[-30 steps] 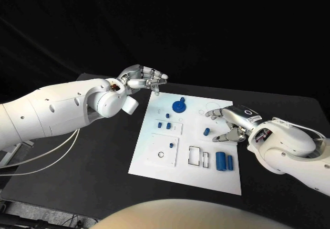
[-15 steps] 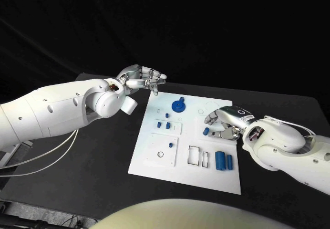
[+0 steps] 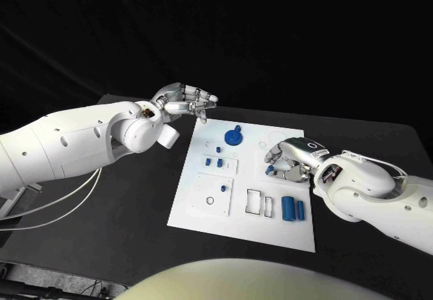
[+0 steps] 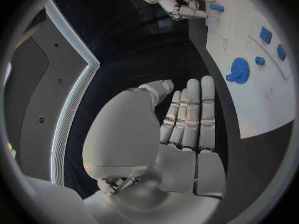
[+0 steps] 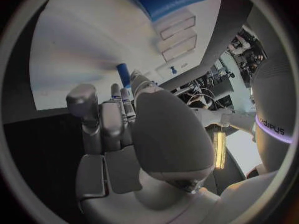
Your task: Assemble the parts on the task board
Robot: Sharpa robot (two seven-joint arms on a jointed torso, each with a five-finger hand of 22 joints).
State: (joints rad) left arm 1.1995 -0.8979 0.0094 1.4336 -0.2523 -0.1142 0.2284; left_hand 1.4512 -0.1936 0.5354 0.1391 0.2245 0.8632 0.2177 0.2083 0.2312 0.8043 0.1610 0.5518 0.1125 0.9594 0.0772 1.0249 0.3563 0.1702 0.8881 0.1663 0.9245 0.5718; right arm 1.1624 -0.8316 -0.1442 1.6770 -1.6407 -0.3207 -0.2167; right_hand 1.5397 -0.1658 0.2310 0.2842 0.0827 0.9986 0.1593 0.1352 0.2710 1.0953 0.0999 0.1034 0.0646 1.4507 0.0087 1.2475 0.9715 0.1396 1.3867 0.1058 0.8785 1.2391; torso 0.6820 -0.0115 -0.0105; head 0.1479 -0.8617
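Note:
The white task board (image 3: 203, 215) lies mid-table. A blue gear (image 3: 234, 137) stands near its far edge, also in the left wrist view (image 4: 239, 68). My right hand (image 3: 289, 160) hovers low over the board's right half, fingers curled in around a small upright blue peg (image 3: 269, 169), which shows at the fingertips in the right wrist view (image 5: 123, 74). My left hand (image 3: 186, 100) hangs above the board's far left corner, fingers (image 4: 190, 114) straight and holding nothing. Two large blue cylinders (image 3: 290, 210) lie side by side near the right edge.
Small blue pegs (image 3: 214, 164) stand in a narrow oblong plate on the board's left half, with another tiny blue piece (image 3: 223, 188) below. Two rectangular slots (image 3: 261, 204) sit beside the cylinders. Black table (image 3: 117, 206) surrounds the board.
My right hand has barely moved but closed in from spread fingers to curled ones around the small blue peg. The left hand has barely moved.

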